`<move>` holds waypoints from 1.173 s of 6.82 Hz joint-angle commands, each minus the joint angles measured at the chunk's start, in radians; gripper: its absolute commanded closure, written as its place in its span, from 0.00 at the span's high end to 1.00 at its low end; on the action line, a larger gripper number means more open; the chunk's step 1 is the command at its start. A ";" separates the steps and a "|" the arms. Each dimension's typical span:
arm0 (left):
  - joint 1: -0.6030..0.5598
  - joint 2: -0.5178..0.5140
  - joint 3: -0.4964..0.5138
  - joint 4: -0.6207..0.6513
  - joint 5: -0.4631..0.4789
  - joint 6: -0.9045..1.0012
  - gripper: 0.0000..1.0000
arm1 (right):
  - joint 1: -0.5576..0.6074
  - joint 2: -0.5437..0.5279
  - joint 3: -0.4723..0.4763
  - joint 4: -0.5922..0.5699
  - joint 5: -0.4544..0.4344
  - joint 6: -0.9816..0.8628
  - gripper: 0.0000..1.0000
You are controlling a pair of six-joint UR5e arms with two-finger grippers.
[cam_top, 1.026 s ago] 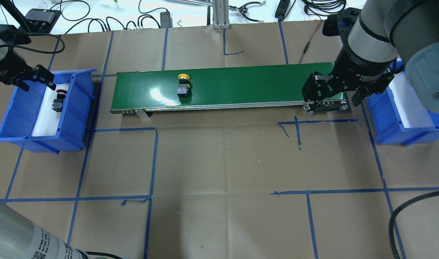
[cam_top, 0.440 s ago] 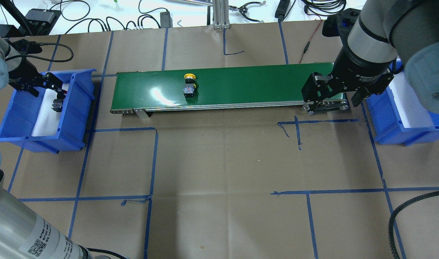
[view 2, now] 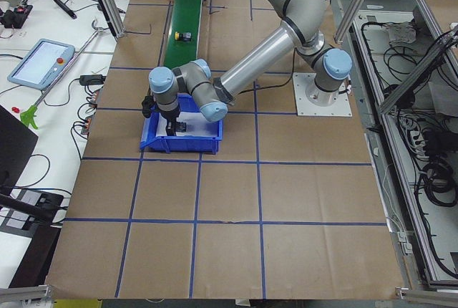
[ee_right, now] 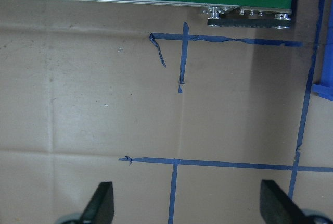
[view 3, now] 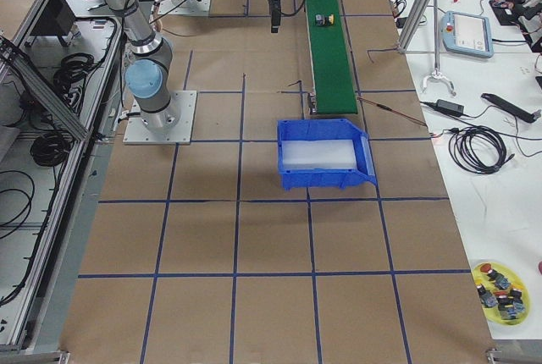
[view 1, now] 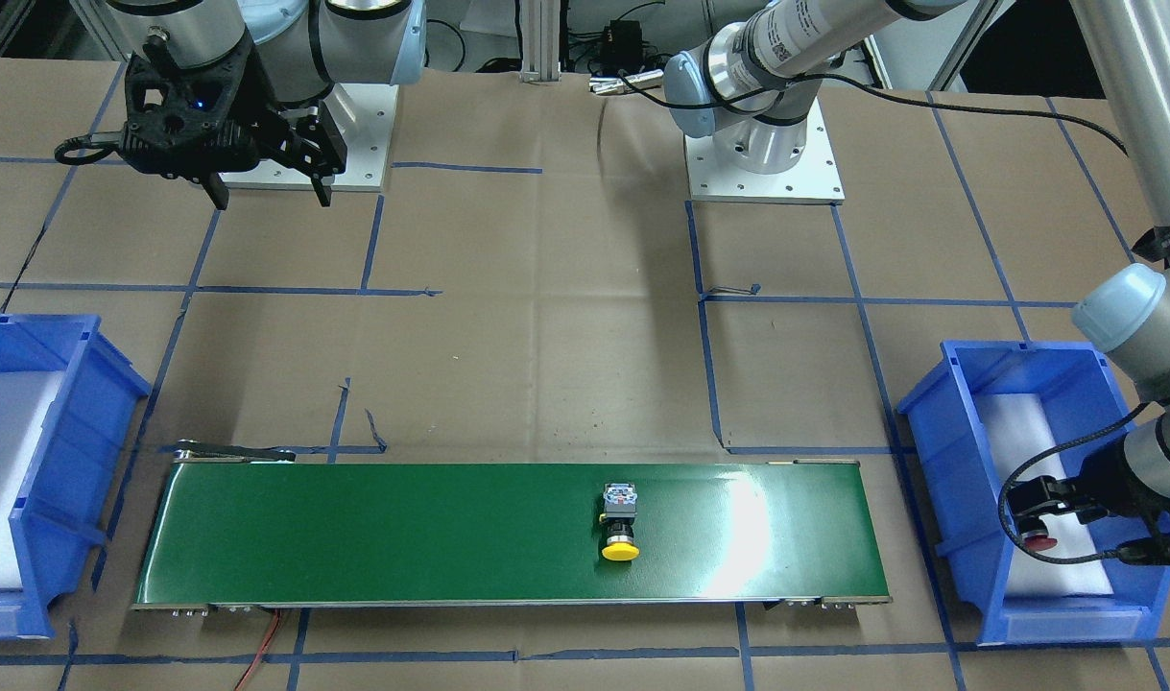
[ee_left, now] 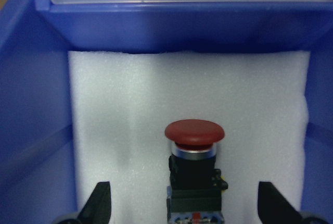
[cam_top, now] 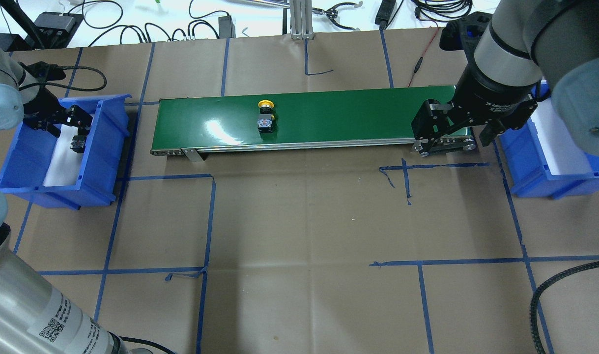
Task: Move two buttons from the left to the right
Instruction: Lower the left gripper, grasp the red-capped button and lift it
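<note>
Red mushroom-capped push-button [ee_left: 194,133] lies on its side on the white foam pad [ee_left: 156,94] inside the blue plastic bin [cam_top: 110,128] at the table's left end. The left gripper [ee_left: 186,200] is down in that bin with its fingers spread wide, one on each side of the button, touching nothing. The yellow mushroom-capped push-button [cam_top: 265,115] rests on the green conveyor belt [cam_top: 358,115] along the table's far edge, left of its middle. The right gripper [cam_top: 454,137] hangs spread and empty over the bare table in front of the belt's right end, beside the second blue bin [cam_top: 525,167].

The likely trouble is the grasp. Pads closing on the rounded cap instead of the black barrel could squeeze the button out or roll it on the soft foam, and a low approach could dig into the pad.
</note>
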 commanded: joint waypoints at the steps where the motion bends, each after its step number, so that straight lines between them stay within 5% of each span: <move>1: -0.007 -0.010 0.001 0.010 0.000 -0.007 1.00 | 0.000 0.000 0.001 0.000 0.001 0.000 1.00; 2: -0.007 -0.012 0.001 0.010 -0.001 -0.005 0.99 | 0.000 0.001 0.001 0.000 0.001 0.000 1.00; 3: -0.007 -0.012 0.001 0.010 -0.005 -0.007 0.81 | 0.000 0.001 0.003 0.000 0.001 0.000 1.00; 4: -0.007 -0.014 0.006 0.010 -0.005 -0.015 0.50 | 0.000 0.001 0.001 0.000 0.001 0.000 1.00; 6: -0.009 -0.007 0.010 -0.001 -0.003 -0.024 0.08 | 0.000 0.000 0.003 0.000 0.001 0.000 1.00; 8: -0.012 0.009 0.018 -0.010 -0.002 -0.032 0.00 | 0.000 0.001 0.003 0.000 0.001 0.000 1.00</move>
